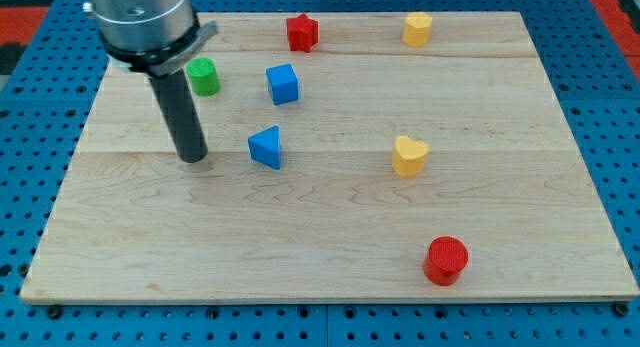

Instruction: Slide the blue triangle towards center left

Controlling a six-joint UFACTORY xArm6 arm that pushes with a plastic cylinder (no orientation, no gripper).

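The blue triangle lies on the wooden board, left of the board's middle. My tip touches the board to the view's left of the triangle, with a gap of about one block width between them. The rod rises from the tip to the arm's grey body at the view's top left.
A blue cube sits above the triangle. A green cylinder stands beside the rod at upper left. A red star and a yellow block lie at the top edge. A yellow heart and a red cylinder lie to the right.
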